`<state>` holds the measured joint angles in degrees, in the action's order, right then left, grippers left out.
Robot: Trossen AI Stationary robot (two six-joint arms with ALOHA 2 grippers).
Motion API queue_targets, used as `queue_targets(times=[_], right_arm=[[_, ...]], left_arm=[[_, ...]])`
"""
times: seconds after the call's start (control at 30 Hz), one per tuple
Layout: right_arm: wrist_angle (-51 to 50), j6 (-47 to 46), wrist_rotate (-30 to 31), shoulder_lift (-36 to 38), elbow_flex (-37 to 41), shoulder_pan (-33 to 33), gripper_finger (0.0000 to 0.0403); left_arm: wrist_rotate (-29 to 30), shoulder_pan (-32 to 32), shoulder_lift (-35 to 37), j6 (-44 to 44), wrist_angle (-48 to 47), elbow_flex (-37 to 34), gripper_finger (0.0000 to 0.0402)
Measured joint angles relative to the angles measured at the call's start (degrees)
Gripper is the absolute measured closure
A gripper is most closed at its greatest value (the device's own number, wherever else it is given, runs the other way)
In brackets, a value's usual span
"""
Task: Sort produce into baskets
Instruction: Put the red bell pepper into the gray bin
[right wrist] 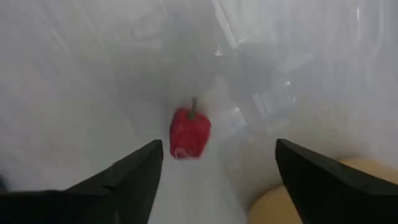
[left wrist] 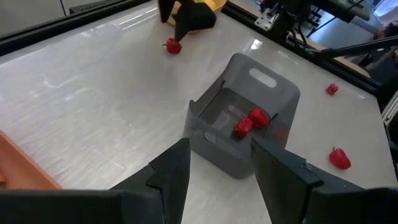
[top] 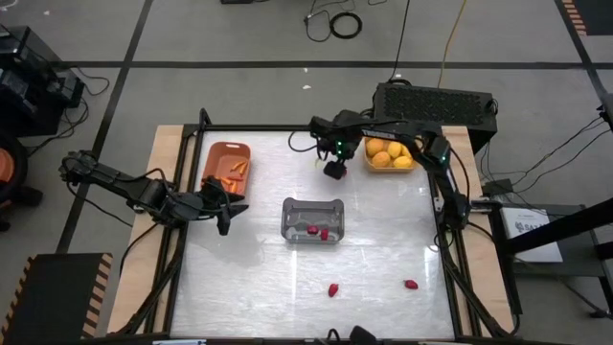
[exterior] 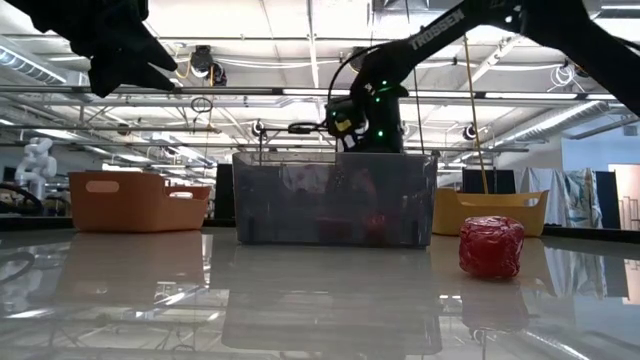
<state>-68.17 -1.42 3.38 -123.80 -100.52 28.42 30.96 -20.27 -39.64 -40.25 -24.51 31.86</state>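
My right gripper (right wrist: 214,180) is open, just off the yellow basket (top: 390,157), which holds yellow-orange fruits. Its fingers stand to either side of a red piece (right wrist: 189,132) that lies on the table, apart from it. That piece also shows in the left wrist view (left wrist: 173,45). My left gripper (left wrist: 221,180) is open and empty, above the table between the orange-brown basket (top: 227,169), which holds carrot sticks, and the grey basket (top: 312,219). The grey basket holds two red pieces (left wrist: 250,121). Two more red pieces (top: 333,289) (top: 411,285) lie on the table near its front edge.
A black box (top: 433,103) stands behind the yellow basket, beyond the table's far right corner. A black frame rail (top: 182,172) runs along the table's left side. Open tabletop (top: 259,278) lies in front of the grey basket.
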Motion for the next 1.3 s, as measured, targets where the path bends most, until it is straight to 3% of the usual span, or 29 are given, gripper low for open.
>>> queue_targets(times=[0.2,0.47,0.83,1.3], right_arm=[[0.16,1.08,-0.03,-2.78,-0.3,-0.02,0.0072],[0.65,0.0,1.36,-3.64,-0.3,-0.8,0.0089],[0.05,-1.66,1.45,-5.1,-0.3,-1.95,0.0162],[-2.09,-3.9,2.79,-5.89,-0.69,-2.4,0.0284]], left_arm=[[-0.02,0.0,0.0,0.0,-0.02,0.0,0.0226],[-0.02,0.0,0.0,0.04,-0.83,0.0,0.0226],[-0.02,0.0,0.01,0.08,-2.08,0.0,0.0226],[-0.69,0.0,0.0,0.17,-4.02,0.0,0.0226]])
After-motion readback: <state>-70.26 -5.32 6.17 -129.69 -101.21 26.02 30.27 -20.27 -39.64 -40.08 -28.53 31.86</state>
